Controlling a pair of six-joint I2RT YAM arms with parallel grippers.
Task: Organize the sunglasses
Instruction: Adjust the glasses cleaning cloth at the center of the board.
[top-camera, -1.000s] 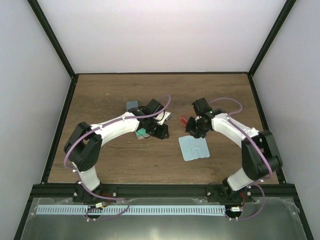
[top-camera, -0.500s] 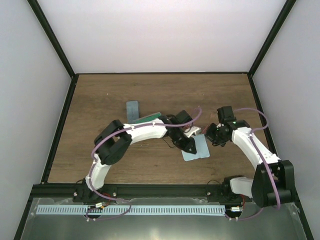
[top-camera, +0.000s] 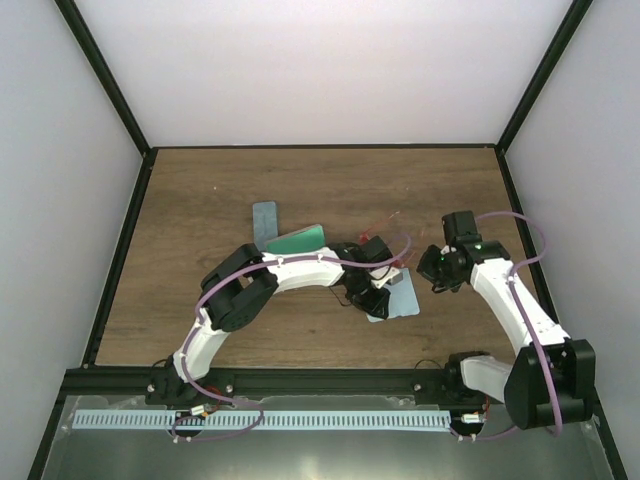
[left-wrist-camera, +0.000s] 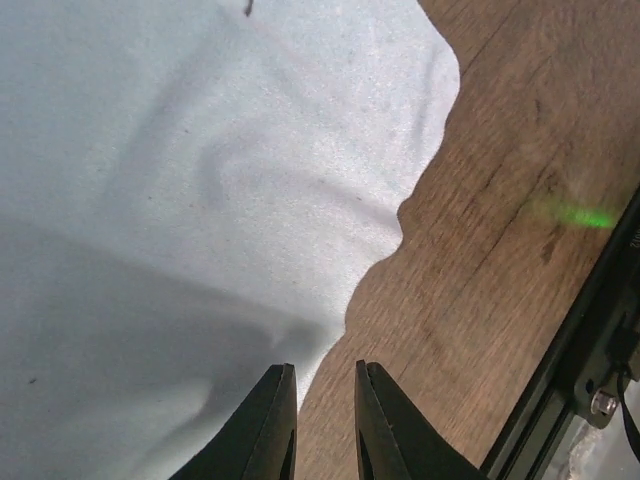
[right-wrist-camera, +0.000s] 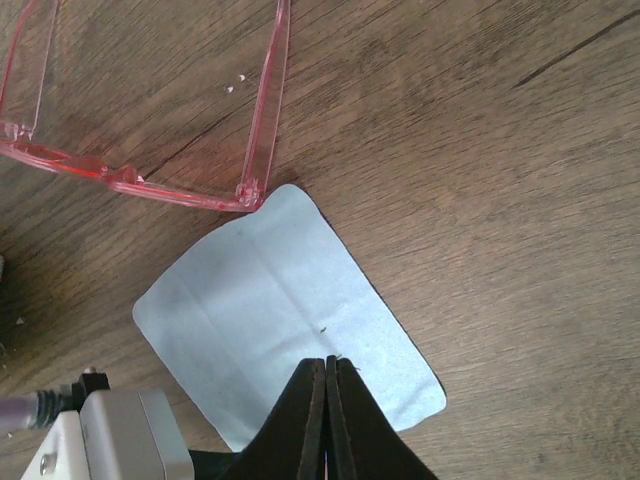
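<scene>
The red-framed sunglasses (right-wrist-camera: 262, 120) lie unfolded on the wooden table, faint in the top view (top-camera: 386, 222). A light-blue cloth (top-camera: 402, 298) lies just in front of them; it also shows in the right wrist view (right-wrist-camera: 270, 320) and fills the left wrist view (left-wrist-camera: 180, 200). My left gripper (top-camera: 372, 297) is low over the cloth's edge, its jaws a narrow gap apart and empty (left-wrist-camera: 322, 420). My right gripper (top-camera: 432, 268) hangs shut and empty above the cloth's right part (right-wrist-camera: 327, 395), apart from the sunglasses.
A green oblong case (top-camera: 297, 240) lies beside the left arm's forearm, and a grey-blue case (top-camera: 264, 215) behind it. The black frame rail (left-wrist-camera: 590, 340) shows at the edge of the left wrist view. Part of the left wrist (right-wrist-camera: 110, 430) sits close to the cloth.
My left arm swung right from the cases to the cloth. My right gripper drew back to the right, away from the sunglasses, which now lie on the table. The green case now lies uncovered.
</scene>
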